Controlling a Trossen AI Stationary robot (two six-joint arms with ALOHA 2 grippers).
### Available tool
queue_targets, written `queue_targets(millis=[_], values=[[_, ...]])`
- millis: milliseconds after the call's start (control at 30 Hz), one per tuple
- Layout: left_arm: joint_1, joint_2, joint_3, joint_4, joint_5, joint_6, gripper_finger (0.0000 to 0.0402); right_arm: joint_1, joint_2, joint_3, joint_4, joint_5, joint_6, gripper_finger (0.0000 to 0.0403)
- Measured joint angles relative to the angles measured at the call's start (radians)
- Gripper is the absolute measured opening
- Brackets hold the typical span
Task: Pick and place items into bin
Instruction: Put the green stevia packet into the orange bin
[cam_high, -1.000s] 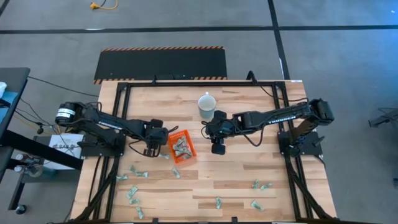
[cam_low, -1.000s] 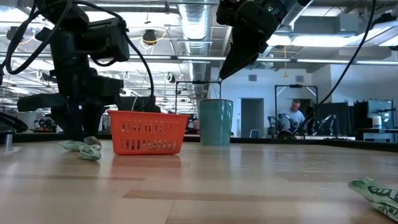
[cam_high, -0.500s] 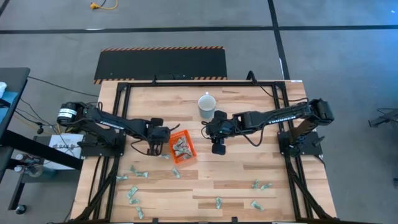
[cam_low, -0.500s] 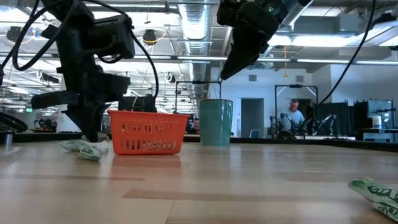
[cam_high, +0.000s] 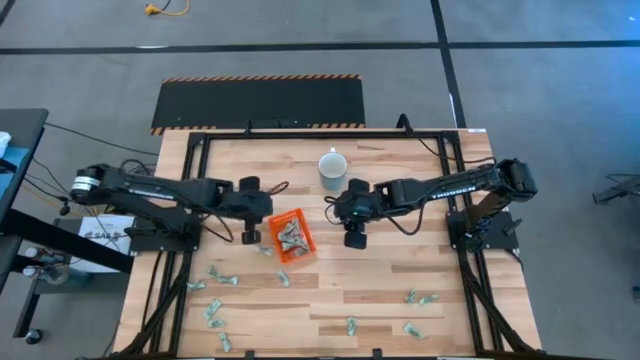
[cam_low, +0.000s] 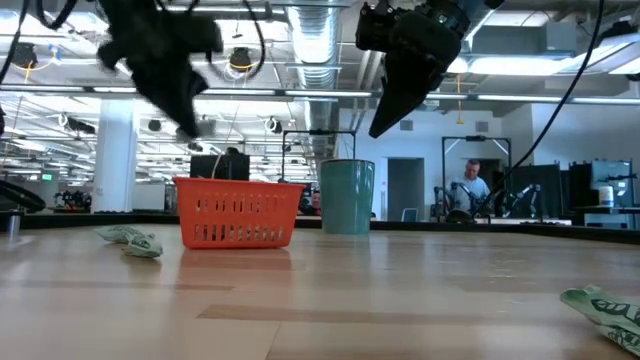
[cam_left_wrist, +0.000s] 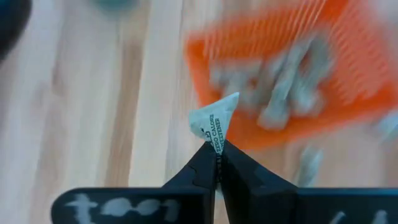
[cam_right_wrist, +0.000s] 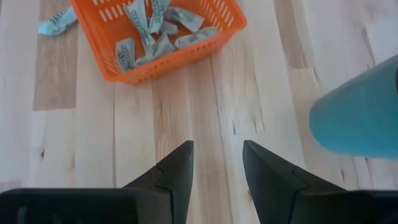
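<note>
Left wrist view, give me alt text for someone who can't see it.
The left gripper, jaws shut, pinches a small pale wrapped item by its end above the wooden table. Beyond it, blurred, sits the orange bin with more items inside.

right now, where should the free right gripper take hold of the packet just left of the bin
Grip that packet across its crinkled middle, straight from above: it lies flat on the table beside the bin. The right gripper is open; the left gripper already pinches another item.
</note>
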Motion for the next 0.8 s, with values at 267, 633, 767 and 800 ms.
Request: queue_targets(millis=[267,633,767,800], values=[[-0.059,0.012,0.001,0.228,0.101,-0.064,0.0000,0.006,0.000,0.000,-0.063,0.001,0.041,0.0131],[-0.062,0.243,0.014,0.281,0.133,0.011,0.0000,0.032,0.000,0.000,-0.136,0.005,0.097,0.0131],[-0.061,0.250,0.016,0.282,0.133,0.027,0.0000,0.042,0.000,0.000,-0.226,0.002,0.166,0.0131],[-0.061,0.250,0.016,0.283,0.133,0.026,0.0000,0.047,0.000,0.000,-0.260,0.002,0.188,0.0131]])
